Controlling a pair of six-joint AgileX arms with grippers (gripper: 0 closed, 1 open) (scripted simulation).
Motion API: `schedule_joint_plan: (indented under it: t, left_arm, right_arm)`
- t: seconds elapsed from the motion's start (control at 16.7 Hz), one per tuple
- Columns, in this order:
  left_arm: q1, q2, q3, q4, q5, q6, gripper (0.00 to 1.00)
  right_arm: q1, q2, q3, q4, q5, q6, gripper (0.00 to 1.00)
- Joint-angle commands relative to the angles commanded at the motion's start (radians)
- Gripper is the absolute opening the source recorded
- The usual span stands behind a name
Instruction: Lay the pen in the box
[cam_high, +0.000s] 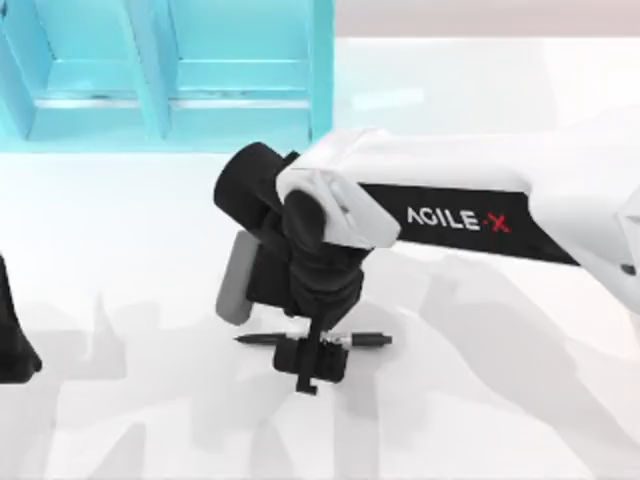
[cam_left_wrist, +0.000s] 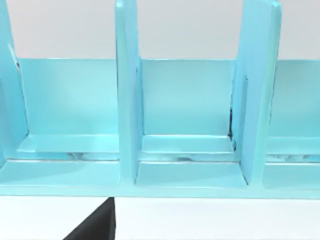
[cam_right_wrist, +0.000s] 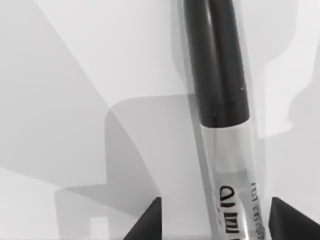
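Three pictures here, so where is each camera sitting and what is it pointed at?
Top view: above the table, looking down on the right gripper over the pen; left arm parked at the left edge.
Left wrist view: facing the blue box.
Right wrist view: close over the pen, fingertips either side.
Top and right wrist views share the pen.

White table (cam_high: 120, 250), soft grey shadows across it

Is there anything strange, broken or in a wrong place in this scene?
Nothing stands out. The pen lies flat on the white table, undamaged, with the right gripper down over its middle. The turquoise box stands upright at the back, its dividers straight. The left arm is parked at the table's left edge.
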Motion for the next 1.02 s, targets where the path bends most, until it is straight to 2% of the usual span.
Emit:
schedule_joint_plan:
  t: [0.06,0.3,0.66,1.02]
  left_arm:
    - [0.0,0.0,0.0,0.0,0.0,0.0,1.0]
    - [0.0,0.0,0.0,0.0,0.0,0.0,1.0]
    - [0.0,0.0,0.0,0.0,0.0,0.0,1.0]
    - [0.0,0.0,0.0,0.0,0.0,0.0,1.0]
  right_arm:
    - [0.017,-0.084,-0.004,-0.066,-0.06,0.045,0.0]
    - [0.02,-0.097,0.062,-0.138,-0.058,0.042,0.0]
    - [0.015,-0.147,0.248,-0.392,-0.06,0.042,0.0]
    - [0.016,-0.155,0.275,-0.419,-0.061,0.044,0.0]
